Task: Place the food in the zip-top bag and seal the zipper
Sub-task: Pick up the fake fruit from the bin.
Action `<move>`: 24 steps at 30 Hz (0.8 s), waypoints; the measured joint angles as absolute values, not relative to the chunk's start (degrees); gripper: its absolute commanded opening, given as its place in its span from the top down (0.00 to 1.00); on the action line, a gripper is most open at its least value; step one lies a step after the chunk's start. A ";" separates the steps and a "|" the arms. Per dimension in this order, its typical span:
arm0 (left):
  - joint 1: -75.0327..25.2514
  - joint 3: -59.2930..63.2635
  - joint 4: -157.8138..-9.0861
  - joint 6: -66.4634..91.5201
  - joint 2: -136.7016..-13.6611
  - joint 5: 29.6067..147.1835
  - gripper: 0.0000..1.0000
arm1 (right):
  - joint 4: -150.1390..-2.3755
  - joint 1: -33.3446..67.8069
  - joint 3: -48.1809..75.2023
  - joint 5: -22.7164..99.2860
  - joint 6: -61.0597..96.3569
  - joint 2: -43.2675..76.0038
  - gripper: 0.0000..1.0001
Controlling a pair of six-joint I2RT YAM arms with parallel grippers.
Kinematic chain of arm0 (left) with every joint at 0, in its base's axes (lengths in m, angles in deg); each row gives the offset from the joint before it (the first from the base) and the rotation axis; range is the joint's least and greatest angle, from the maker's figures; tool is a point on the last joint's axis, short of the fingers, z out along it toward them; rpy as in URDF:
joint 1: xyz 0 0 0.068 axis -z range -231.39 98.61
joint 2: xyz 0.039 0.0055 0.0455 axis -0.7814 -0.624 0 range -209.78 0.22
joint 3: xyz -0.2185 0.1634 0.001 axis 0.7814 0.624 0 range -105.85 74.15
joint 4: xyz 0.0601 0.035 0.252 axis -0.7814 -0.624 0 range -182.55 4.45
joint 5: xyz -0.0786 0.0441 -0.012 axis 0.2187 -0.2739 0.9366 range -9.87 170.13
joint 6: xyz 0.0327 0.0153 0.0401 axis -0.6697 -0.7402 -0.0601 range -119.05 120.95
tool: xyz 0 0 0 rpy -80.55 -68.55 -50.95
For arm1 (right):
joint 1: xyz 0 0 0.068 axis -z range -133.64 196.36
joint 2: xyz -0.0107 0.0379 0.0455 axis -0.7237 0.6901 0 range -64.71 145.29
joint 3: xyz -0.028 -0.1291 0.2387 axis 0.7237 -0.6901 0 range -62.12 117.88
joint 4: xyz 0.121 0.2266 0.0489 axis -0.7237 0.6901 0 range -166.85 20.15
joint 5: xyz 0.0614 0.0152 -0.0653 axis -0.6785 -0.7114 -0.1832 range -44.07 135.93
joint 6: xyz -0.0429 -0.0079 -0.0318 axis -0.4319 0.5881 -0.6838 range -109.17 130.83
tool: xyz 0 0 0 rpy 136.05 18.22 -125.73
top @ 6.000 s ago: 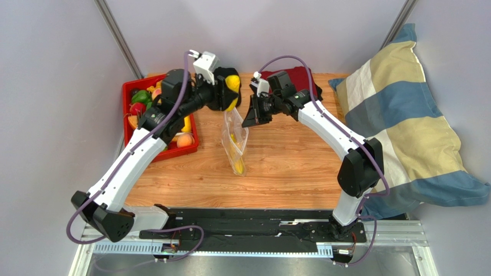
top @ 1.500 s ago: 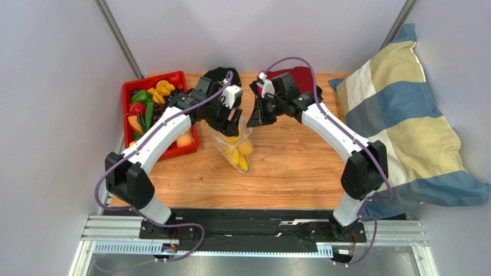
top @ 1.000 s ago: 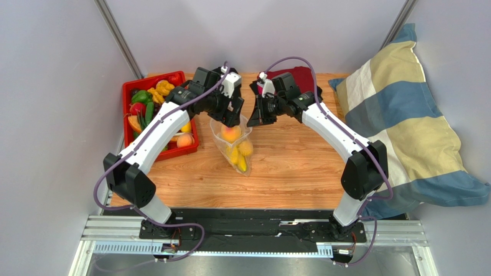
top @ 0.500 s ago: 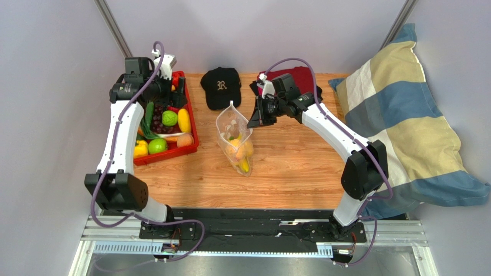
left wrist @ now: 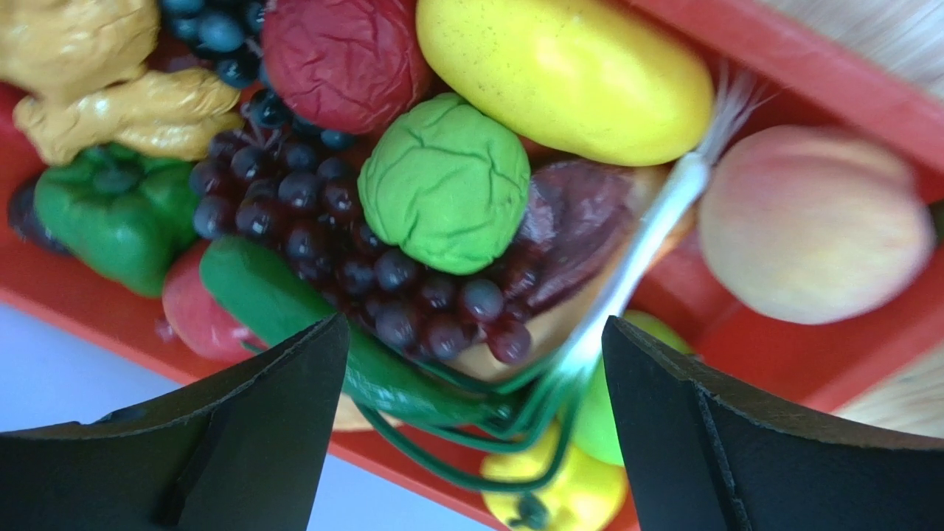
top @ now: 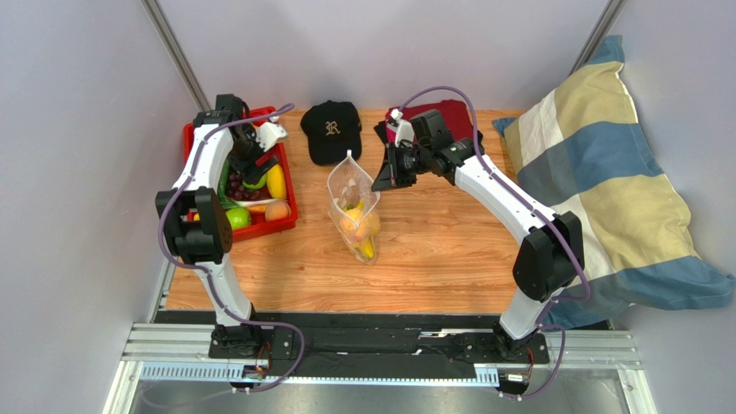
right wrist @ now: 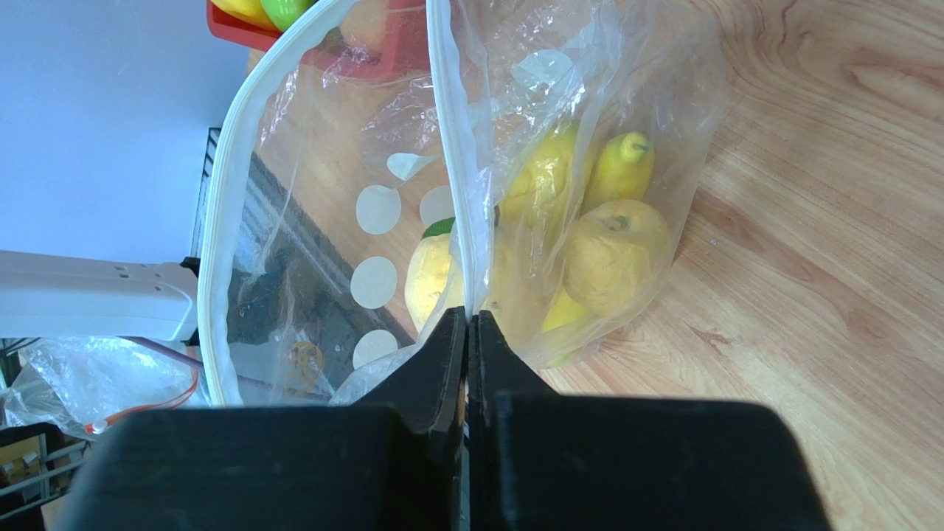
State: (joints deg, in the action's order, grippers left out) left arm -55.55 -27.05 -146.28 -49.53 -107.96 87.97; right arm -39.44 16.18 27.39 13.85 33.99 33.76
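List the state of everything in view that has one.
Bag, upright on the table, mouth open.
Zipper, unsealed, sides spread apart.
Fruit, several yellow pieces inside the bag.
Left gripper, open, empty, above the tray.
Right gripper, shut on the bag's rim.
Tray, loaded with toy food.
Cap, lying on the table, apart from the bag.

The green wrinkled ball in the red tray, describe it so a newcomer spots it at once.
On the wooden table, look in the red tray at the far left. The green ball sits atop dark purple grapes, beside a long yellow fruit. It alone is pale green, round and wrinkled like cabbage.
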 measured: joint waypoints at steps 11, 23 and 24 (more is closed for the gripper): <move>-55.49 -25.87 -140.01 -61.03 -116.02 85.54 0.06 | -39.44 16.23 27.39 13.30 33.99 33.76 1.00; -55.12 -23.38 -135.42 -62.97 -118.25 84.12 0.33 | -39.47 16.29 27.39 12.41 33.99 33.76 1.00; -55.12 -23.32 -135.49 -62.75 -118.05 84.19 0.38 | -39.47 16.32 27.39 12.41 34.01 33.76 1.00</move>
State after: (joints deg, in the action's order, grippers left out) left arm -55.12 -23.32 -135.49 -62.75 -118.05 84.19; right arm -39.47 16.32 27.39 12.41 34.01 33.76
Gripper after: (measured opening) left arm 0.776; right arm 0.009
